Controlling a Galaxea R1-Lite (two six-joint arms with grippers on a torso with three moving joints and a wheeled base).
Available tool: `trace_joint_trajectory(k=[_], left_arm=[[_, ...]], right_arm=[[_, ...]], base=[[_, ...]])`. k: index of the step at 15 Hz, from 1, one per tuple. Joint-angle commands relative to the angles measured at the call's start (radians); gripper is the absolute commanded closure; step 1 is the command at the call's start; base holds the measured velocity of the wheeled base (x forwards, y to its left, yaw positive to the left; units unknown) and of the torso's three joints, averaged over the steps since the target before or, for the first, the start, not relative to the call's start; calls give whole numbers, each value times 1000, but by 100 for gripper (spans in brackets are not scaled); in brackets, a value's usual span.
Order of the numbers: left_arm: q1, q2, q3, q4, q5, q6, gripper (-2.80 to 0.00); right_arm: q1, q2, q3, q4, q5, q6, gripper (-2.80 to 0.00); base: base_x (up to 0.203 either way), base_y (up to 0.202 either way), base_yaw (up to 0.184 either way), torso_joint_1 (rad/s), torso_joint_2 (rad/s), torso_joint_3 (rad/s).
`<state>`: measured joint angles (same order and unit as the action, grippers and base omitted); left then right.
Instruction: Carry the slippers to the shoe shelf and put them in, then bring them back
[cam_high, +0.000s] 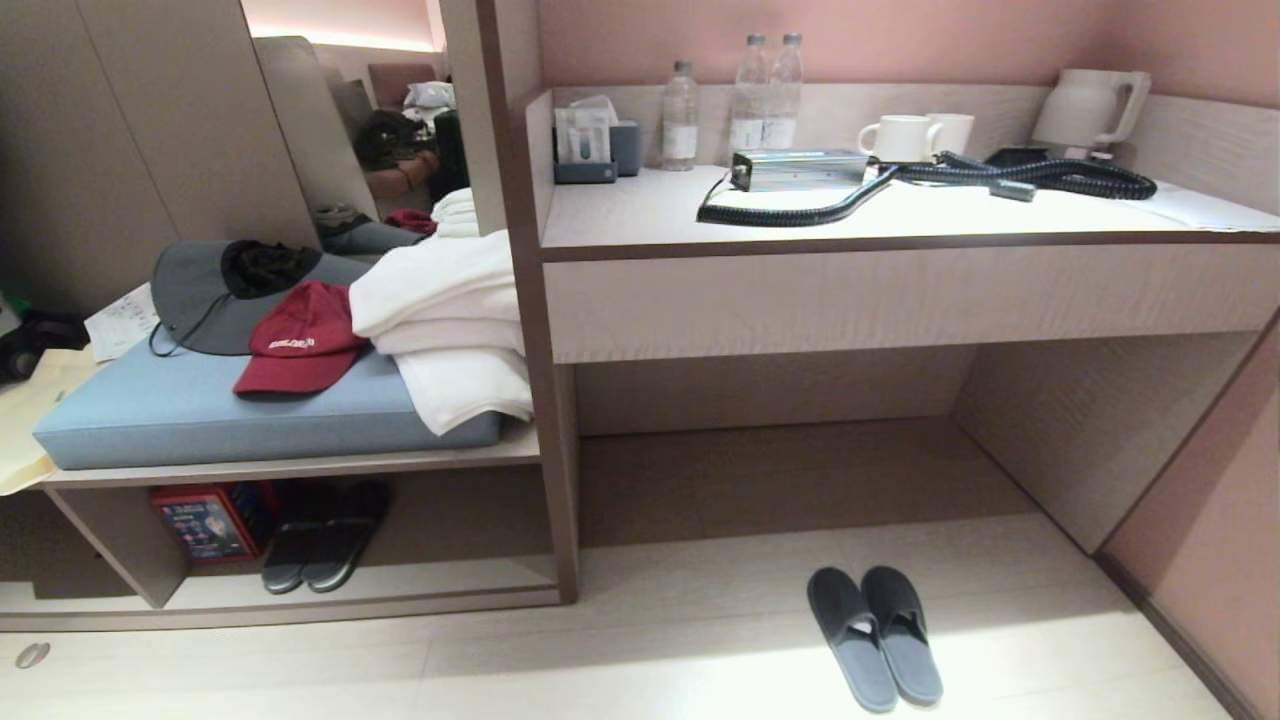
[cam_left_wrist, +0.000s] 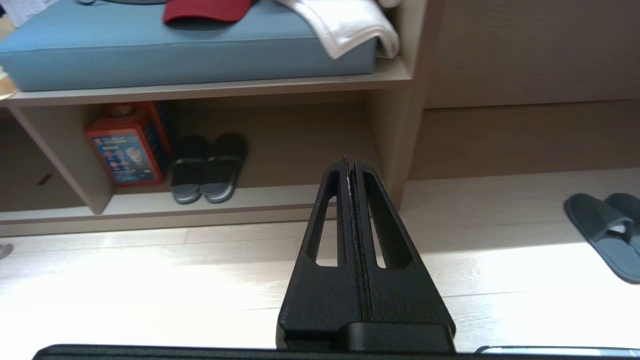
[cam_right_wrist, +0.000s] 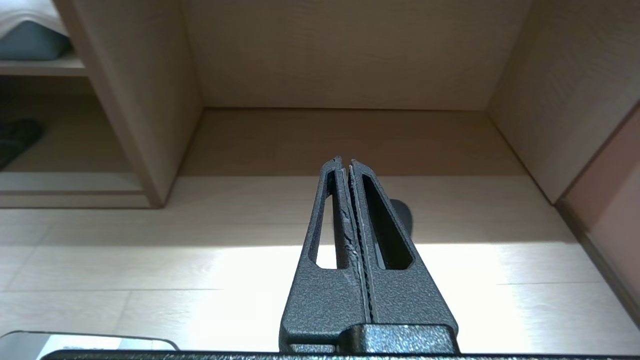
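Slippers (cam_high: 876, 636): side by side on the floor (cam_high: 640, 650), before the wide recess.
Shoe shelf (cam_high: 400, 585): left, well apart from them.
Left tool (cam_left_wrist: 350, 162): fingers pressed together, holding nothing.
Right tool (cam_right_wrist: 345, 162): likewise.

2 grey slippers (cam_high: 875, 632), 2 darker slippers (cam_high: 322, 545), 3 bottles (cam_high: 735, 100), 2 mugs (cam_high: 915, 137), 1 kettle (cam_high: 1090, 108), 2 hats (cam_high: 255, 310)

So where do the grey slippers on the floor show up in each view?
Head view: the slippers lie side by side on the floor, lower right, before the wide recess.
Left wrist view: at the right edge, partly cut off.
Right wrist view: mostly hidden behind the right gripper; one dark toe shows.
Shared landmark: the upright divider.
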<state>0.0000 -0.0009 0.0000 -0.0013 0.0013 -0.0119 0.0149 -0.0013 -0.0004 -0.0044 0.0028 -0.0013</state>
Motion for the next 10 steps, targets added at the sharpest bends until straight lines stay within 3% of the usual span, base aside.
trace_joint_trajectory(k=[1,6,10], left_arm=[[0,1,1,0,0,0,0],[2,-1,0,0,0,1,0],[2,1,0,0,-1,6,0]], right_arm=[[0,1,2,0,0,0,0],[0,1,2,0,0,0,0],[0,1,2,0,0,0,0]], base=[[0,194,1,2,11,2],[0,191,-2,3,2,3],[0,48,0,0,2,1]])
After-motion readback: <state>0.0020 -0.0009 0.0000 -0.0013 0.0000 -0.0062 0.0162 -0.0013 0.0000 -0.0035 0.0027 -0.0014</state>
